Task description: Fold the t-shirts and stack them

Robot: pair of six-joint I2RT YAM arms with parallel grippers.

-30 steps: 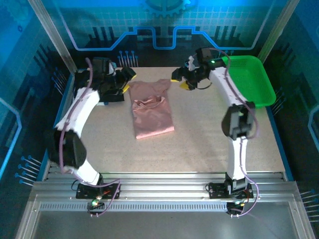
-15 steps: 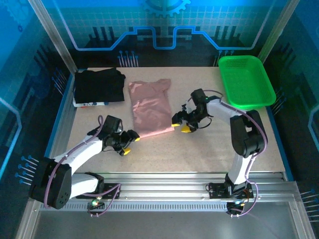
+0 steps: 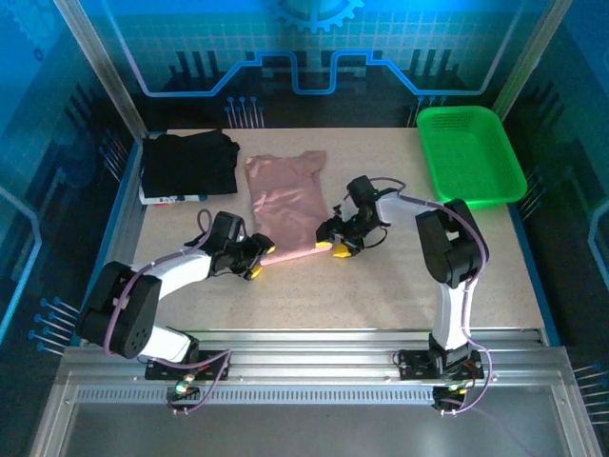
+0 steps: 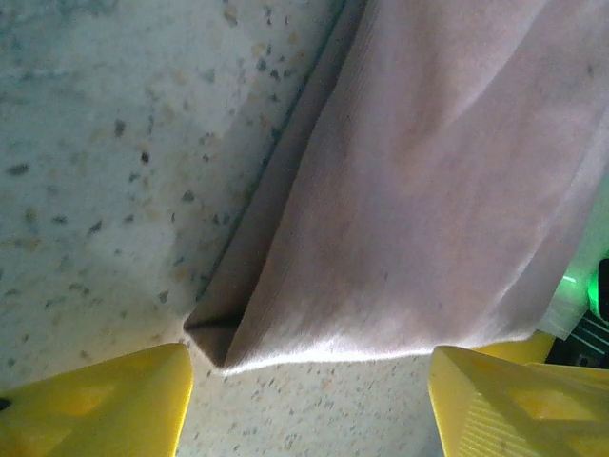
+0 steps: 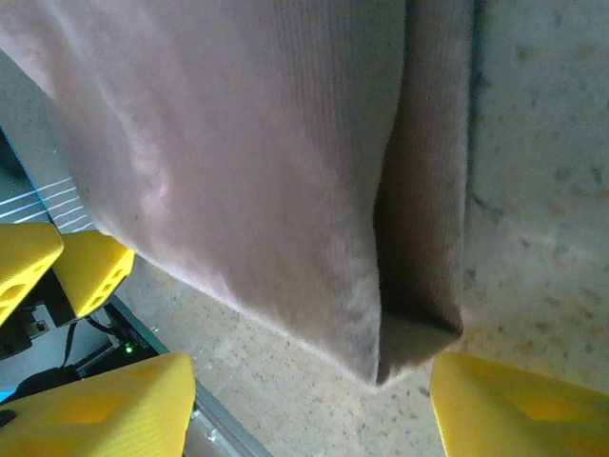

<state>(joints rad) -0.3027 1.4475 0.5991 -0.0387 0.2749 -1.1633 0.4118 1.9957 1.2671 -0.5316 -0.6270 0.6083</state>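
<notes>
One table [image 3: 409, 286], two shirts, dusty-pink t-shirt [image 3: 285, 202] folded mid-table, black t-shirt [image 3: 188, 164] folded far left; left gripper [image 3: 261, 259] and right gripper [image 3: 333, 241], both spread wide, each astride a near pink corner; one green basket [image 3: 471, 152] far right

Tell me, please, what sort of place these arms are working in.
Most likely a robotics lab test cell: an aluminium-profile frame with blue printed panels encloses a speckled table, where a pink t-shirt, a black t-shirt and a green basket serve as practice items.
</notes>
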